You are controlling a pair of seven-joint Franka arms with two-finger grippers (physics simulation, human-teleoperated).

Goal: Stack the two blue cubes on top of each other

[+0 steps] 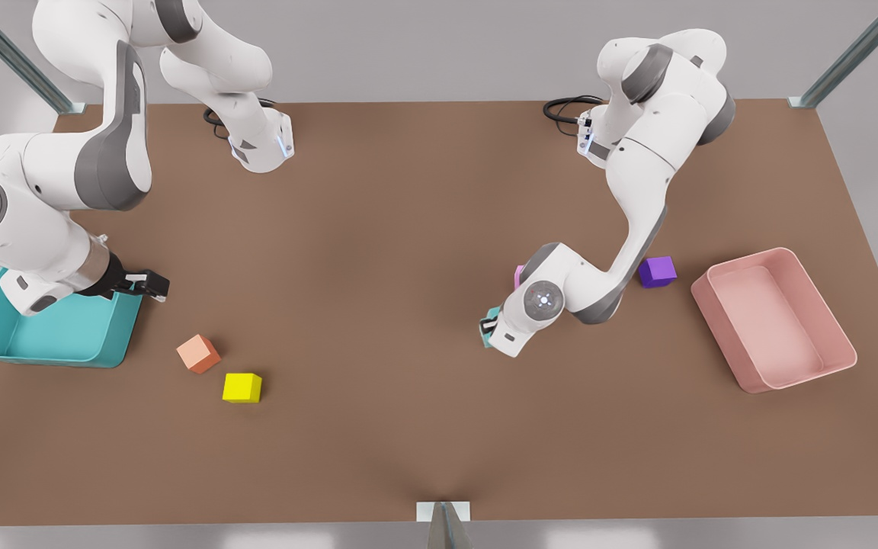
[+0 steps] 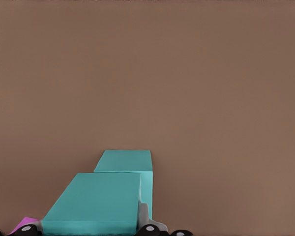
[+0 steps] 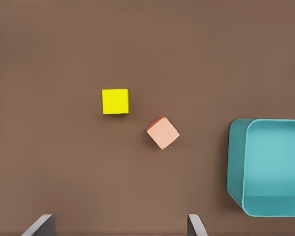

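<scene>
One blue cube (image 2: 93, 204) fills the space between the fingers of my left gripper (image 2: 91, 226), which is shut on it. The second blue cube (image 2: 125, 161) lies just beyond it, partly covered by the held one; I cannot tell whether they touch. In the front view this gripper (image 1: 489, 328) is right of the table's centre, with a sliver of blue cube (image 1: 493, 314) beside it. My right gripper (image 1: 151, 286) hovers at the front view's left by the teal tray (image 1: 115, 335), and its fingers (image 3: 44, 225) stand wide apart with nothing between them.
An orange cube (image 1: 198, 353) and a yellow cube (image 1: 242, 387) lie near the teal tray (image 3: 236, 162). A pink cube (image 1: 518, 276) sits behind the left arm's wrist. A purple cube (image 1: 658, 271) and a pink tray (image 1: 721, 338) are at the front view's right.
</scene>
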